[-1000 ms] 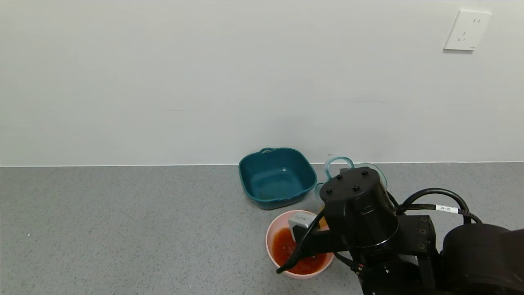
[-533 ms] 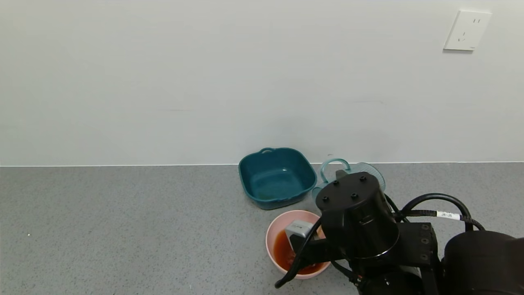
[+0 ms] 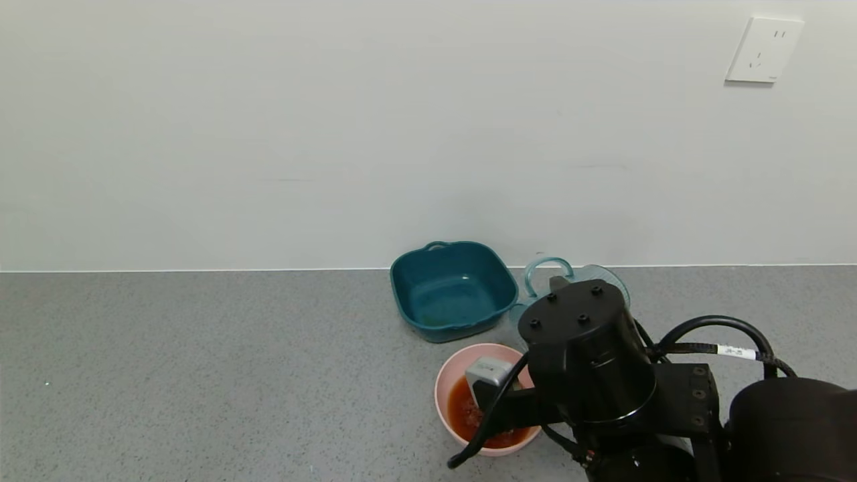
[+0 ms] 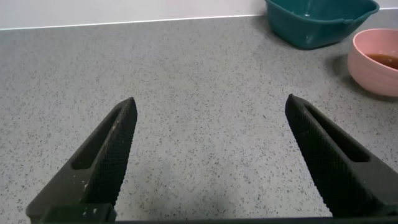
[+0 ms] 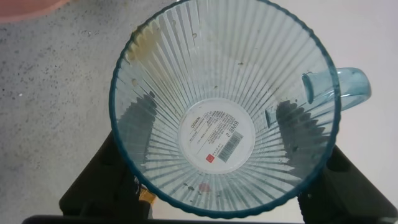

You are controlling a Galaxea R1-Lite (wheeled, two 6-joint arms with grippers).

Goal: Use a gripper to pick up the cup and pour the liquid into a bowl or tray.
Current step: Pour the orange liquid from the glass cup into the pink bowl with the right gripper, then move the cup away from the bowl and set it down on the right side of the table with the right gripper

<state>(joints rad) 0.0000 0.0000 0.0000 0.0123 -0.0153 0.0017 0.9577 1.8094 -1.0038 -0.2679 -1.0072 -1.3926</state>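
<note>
- Left gripper: fingers spread wide, nothing between them, well above the grey speckled countertop. The round pale pink plastic bowl lies well off beyond one fingertip; this arm looks idle.
- Pink bowl holds the reddish-brown liquid.
- Right gripper: fingers pinch the translucent blue-grey ribbed plastic cup from both sides. Cup appears empty.
- Judgement: cup's long axis runs across the fingers, mouth tipped bowlward; righting it comes next.

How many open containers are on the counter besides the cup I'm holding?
2. The dark teal square plastic dish sits near the wall; the round pale pink plastic bowl, holding reddish-brown liquid, sits just in front of it. The right arm may hide others.
</note>
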